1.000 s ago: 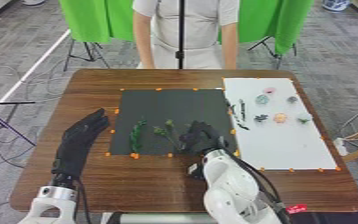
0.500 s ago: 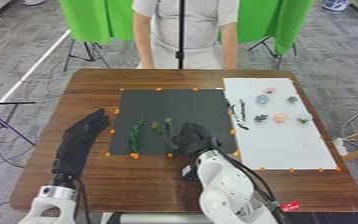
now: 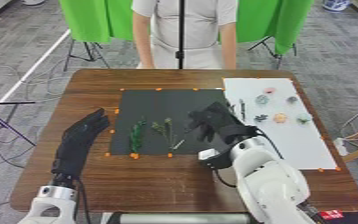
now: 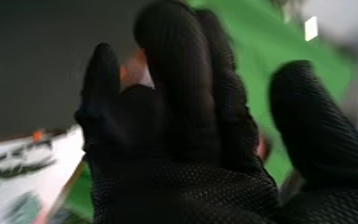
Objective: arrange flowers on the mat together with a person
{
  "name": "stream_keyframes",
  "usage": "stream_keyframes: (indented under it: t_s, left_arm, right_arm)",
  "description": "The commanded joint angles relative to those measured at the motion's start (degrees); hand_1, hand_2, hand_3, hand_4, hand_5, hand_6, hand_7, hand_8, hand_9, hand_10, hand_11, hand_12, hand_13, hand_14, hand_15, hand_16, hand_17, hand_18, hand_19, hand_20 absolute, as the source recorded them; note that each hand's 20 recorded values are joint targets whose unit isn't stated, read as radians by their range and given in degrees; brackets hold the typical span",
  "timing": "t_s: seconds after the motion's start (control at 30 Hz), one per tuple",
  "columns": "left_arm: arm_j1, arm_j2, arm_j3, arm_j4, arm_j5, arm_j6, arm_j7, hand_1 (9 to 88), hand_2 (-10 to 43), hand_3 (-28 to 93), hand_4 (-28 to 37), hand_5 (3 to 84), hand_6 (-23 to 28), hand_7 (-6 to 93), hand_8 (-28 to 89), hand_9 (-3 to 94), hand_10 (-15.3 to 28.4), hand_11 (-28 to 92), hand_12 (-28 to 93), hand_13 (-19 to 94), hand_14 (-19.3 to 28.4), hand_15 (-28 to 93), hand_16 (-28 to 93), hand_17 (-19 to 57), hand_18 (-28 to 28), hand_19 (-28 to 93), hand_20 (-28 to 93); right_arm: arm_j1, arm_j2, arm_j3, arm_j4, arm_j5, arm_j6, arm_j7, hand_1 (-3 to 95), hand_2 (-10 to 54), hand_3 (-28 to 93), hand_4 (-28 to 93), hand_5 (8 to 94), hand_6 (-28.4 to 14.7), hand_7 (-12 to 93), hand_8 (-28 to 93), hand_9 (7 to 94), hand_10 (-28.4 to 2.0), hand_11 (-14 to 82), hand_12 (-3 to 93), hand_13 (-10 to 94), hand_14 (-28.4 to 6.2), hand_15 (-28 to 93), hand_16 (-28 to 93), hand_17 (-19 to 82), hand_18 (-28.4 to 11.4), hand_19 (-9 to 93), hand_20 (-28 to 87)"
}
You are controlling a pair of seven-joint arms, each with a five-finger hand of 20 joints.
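Green and feathery, a slender stem (image 3: 136, 136) lies on the black mat (image 3: 158, 105) beside a thin, bushy-tipped sprig (image 3: 168, 131). The right hand (image 3: 213, 119), its fingers partly curled and empty, hides part of the mat; the left hand (image 3: 88, 124) is likewise empty. Pastel blooms (image 3: 279, 118) look indistinct.

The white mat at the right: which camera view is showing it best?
The head view: it shows most of the white mat from above, with flower pieces on it, though the right arm covers some. The right wrist view shows part of it, beyond the right hand.
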Motion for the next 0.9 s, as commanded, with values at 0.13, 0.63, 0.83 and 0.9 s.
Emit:
stream_keyframes:
  t_s: [0.13, 0.63, 0.83, 0.9]
  left_arm:
    - [-0.50, -1.26, 0.61, 1.39, 0.13, -0.75, 0.86, 24.0, -6.2, 66, -17.5, 44.6, 3.7, 8.7, -4, 41.9, 12.4, 10, 18, 32, 16.3, 8, 8, 3.1, 12.1, 1, 17]
    - [-0.90, -1.60, 1.66, 1.65, 0.68, 0.05, 2.01, 24.3, -6.1, 66, -17.6, 45.5, 3.9, 9.6, -4, 42.6, 12.8, 12, 18, 34, 16.4, 10, 7, 4.3, 11.2, 1, 17]
    - [-0.30, -1.85, 1.73, 1.29, 0.74, 0.30, 1.66, 24.3, -6.2, 66, -17.6, 45.5, 3.9, 9.5, -4, 42.6, 12.8, 12, 18, 34, 16.5, 10, 6, 4.3, 11.3, 1, 17]
    - [-0.13, -2.05, 1.75, 1.21, 0.67, 0.54, 1.92, 24.2, -6.1, 66, -17.6, 45.6, 3.9, 9.5, -4, 42.7, 12.8, 12, 18, 34, 16.5, 10, 6, 4.3, 11.3, 1, 17]
  right_arm:
    - [-13.09, 2.84, 16.57, 6.00, 52.73, 4.78, -29.16, 13.7, 8.1, 75, -16, 50.4, -1.6, 10, -9, 51.4, -16.5, 6.1, 13.7, 41, -15.0, 12, 22, 18, -16.4, 21, 30]
    - [-17.93, 0.61, 15.10, 4.00, 42.07, 8.92, -34.26, 8.4, 7.8, 78, -19, 35.0, -1.3, 9, -9, 37.1, -14.5, 3.3, 10.0, 26, -11.2, 6, 16, 14, -13.1, 7, 25]
    - [-19.62, 0.55, 14.55, 2.83, 42.74, 12.18, -32.14, 8.7, 8.4, 77, -19, 35.5, -1.6, 9, -9, 37.3, -14.6, 3.4, 10.1, 27, -11.5, 6, 16, 14, -13.4, 8, 25]
    - [-19.62, 0.93, 14.39, 2.37, 42.10, 13.64, -31.25, 8.9, 8.9, 77, -19, 36.2, -1.7, 9, -9, 38.1, -14.9, 3.6, 10.2, 28, -11.8, 7, 16, 14, -13.6, 8, 25]
